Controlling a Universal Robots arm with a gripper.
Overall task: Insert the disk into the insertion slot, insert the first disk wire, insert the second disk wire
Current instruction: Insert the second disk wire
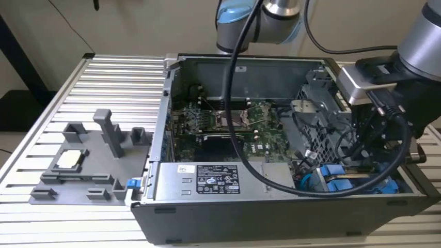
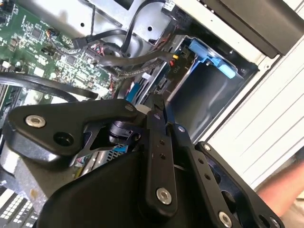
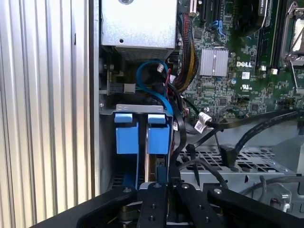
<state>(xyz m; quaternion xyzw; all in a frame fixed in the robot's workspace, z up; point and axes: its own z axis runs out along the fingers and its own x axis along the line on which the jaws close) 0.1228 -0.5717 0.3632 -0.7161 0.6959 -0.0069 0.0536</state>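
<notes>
gripper (image 3: pixel 167 187) lowered into insertion slot (image 3: pixel 142 110), fingers pinched together on disk (image 3: pixel 154 166).

An open computer case (image 1: pixel 276 155) lies on a ribbed metal tabletop (image 1: pixel 117 82). The robot arm (image 1: pixel 420 46) reaches down into the case at the exterior view's right, its pincer hidden among black cables. Just beside the arm's lower end sit blue plastic fittings (image 1: pixel 337 178). Farther off lie the green motherboard (image 1: pixel 220 129), a labelled power-supply box (image 1: pixel 214 181), and, outside the case, a grey fixture (image 1: pixel 90 160).
</notes>
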